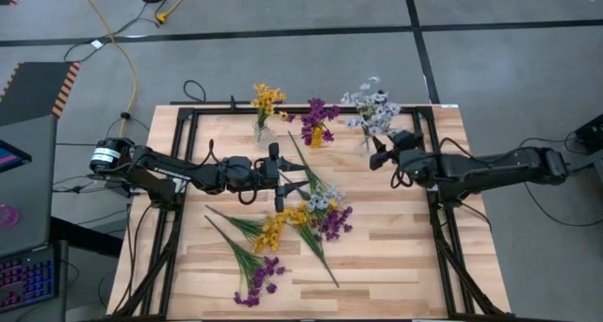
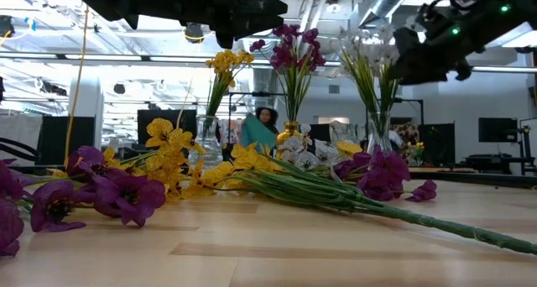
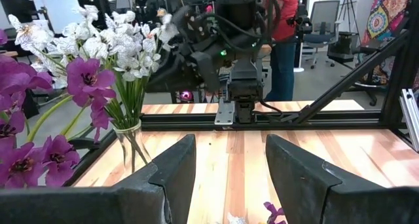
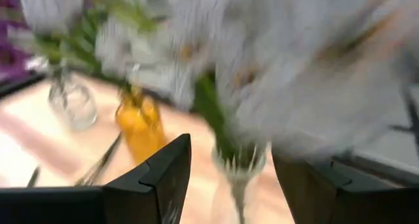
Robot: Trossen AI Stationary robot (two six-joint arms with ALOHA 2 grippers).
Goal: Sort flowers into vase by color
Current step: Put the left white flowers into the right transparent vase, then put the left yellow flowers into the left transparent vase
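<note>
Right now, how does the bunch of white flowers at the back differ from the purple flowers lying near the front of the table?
The white flowers stand upright in a clear glass vase at the table's back edge; the purple flowers lie flat on the bare wood near the front. The white ones are already sorted with their own colour; the purple ones lie loose, near the unsorted pile. The right claw hovers by the white bunch; no claw is near the purple. Both have thin green stems.
</note>
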